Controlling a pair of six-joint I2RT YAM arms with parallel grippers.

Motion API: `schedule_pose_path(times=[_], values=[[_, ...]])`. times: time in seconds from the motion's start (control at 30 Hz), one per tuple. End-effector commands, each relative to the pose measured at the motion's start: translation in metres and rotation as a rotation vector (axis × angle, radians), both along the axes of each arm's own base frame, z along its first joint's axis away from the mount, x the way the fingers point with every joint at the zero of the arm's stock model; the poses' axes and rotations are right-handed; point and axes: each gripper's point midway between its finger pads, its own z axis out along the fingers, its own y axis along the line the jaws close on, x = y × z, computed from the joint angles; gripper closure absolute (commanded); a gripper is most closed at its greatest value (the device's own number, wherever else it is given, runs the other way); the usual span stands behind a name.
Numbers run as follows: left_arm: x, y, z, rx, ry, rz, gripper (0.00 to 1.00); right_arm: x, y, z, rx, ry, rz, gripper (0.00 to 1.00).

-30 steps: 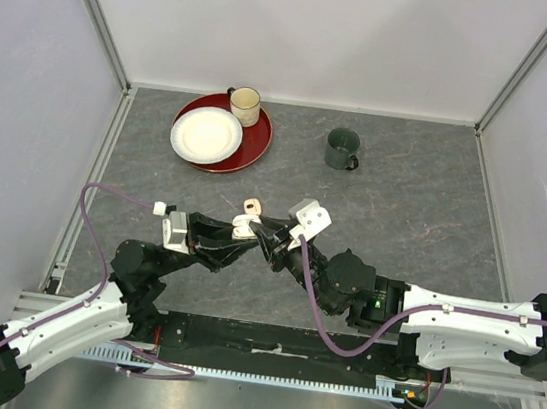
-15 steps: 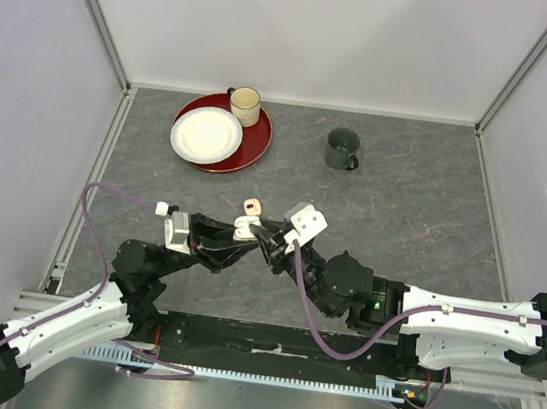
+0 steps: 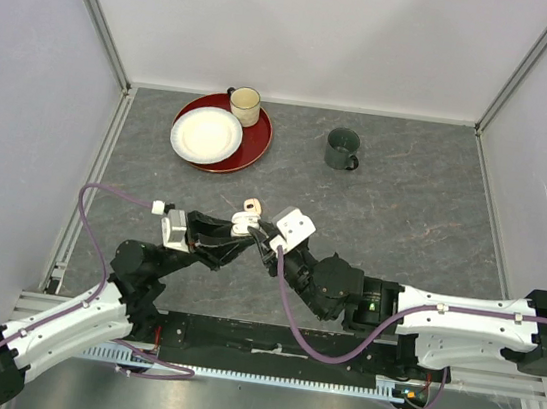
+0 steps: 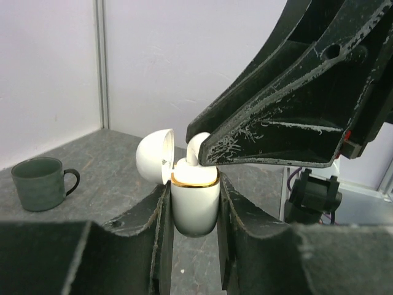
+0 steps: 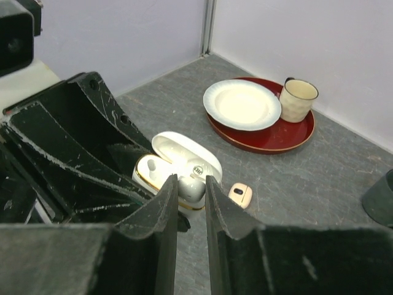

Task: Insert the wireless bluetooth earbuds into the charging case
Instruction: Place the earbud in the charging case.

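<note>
Left gripper (image 4: 194, 198) clamped, right gripper (image 5: 191, 187) pinching

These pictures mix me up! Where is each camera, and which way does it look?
Top external: high behind the arms, looking down on the table; both arms show, meeting at the charging case.
Left wrist: on the left arm, facing forward along its own jaws, which clamp the open case; right jaws above hold a white earbud.
Right wrist: on the right arm, looking down between its own jaws at earbud and case.
Shared: all three see the case; top and left wrist see the green mug.
</note>
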Motion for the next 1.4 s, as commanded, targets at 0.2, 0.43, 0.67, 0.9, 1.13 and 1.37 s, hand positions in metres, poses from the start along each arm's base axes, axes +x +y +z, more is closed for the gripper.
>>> schedule_pose_path(times=[0.2, 0.43, 0.67, 0.9, 1.13, 1.37], values=[[0.008, 0.021, 0.043, -0.126, -0.104, 0.124, 0.98, -0.02, 0.011, -0.024, -0.079, 0.032, 0.068, 1.0], [0.005, 0.02, 0.04, -0.114, -0.117, 0.106, 0.98, -0.017, 0.011, -0.009, -0.001, 0.09, 0.025, 0.76], [0.004, 0.018, 0.033, -0.1, -0.106, 0.099, 0.98, -0.016, 0.002, 0.033, 0.181, 0.148, 0.011, 0.25], [0.003, 0.019, 0.032, -0.092, -0.11, 0.099, 0.98, -0.003, -0.04, 0.075, 0.348, 0.145, -0.087, 0.11], [0.001, 0.024, 0.033, -0.085, -0.13, 0.118, 0.98, 0.031, -0.107, 0.083, 0.475, 0.196, -0.294, 0.02], [-0.002, 0.026, 0.036, -0.094, -0.139, 0.115, 0.98, 0.079, -0.134, 0.039, 0.372, 0.344, -0.499, 0.02]])
